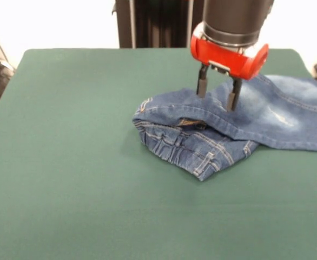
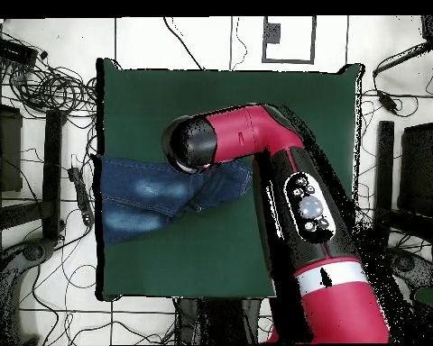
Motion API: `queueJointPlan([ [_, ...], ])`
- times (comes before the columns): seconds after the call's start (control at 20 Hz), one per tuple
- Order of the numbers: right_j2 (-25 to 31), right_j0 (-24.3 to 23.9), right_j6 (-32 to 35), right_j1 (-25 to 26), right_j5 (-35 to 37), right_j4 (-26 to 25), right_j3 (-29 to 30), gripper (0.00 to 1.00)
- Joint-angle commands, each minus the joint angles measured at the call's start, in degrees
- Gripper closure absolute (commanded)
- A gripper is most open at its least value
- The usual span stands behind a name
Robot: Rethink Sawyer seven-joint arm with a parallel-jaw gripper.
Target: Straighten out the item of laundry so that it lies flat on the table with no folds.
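The item of laundry (image 1: 266, 116), a small pair of blue denim jeans with faded patches, lies on the green table (image 1: 83, 162). Its waist end (image 1: 193, 146) is folded under towards the table's middle, and the legs run off to the right edge. In the overhead view the jeans (image 2: 152, 194) reach the table's (image 2: 283, 117) left edge. My gripper (image 1: 218, 93) hangs well above the folded part, fingers open, nothing between them. From overhead the arm's end (image 2: 191, 144) hides the gripper.
Cables and black stands (image 2: 40, 81) crowd the floor around the table. My red arm (image 2: 301, 216) crosses the table's right half in the overhead view. A dark cabinet (image 1: 153, 21) stands behind the table's far edge.
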Motion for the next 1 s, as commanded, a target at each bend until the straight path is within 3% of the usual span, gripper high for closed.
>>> queueJointPlan([
  [0.05,-1.0,2.9,-7.4,2.7,6.1,-0.2,5.5,0.0],
  [0.3,-1.6,3.1,-7.1,6.1,5.5,-0.2,3.2,0.0],
  [0.7,1.1,1.2,-13.5,8.9,14.3,3.3,1.5,0.0],
  [1.0,1.6,1.1,-11.4,7.3,14.4,4.5,3.5,0.0],
])
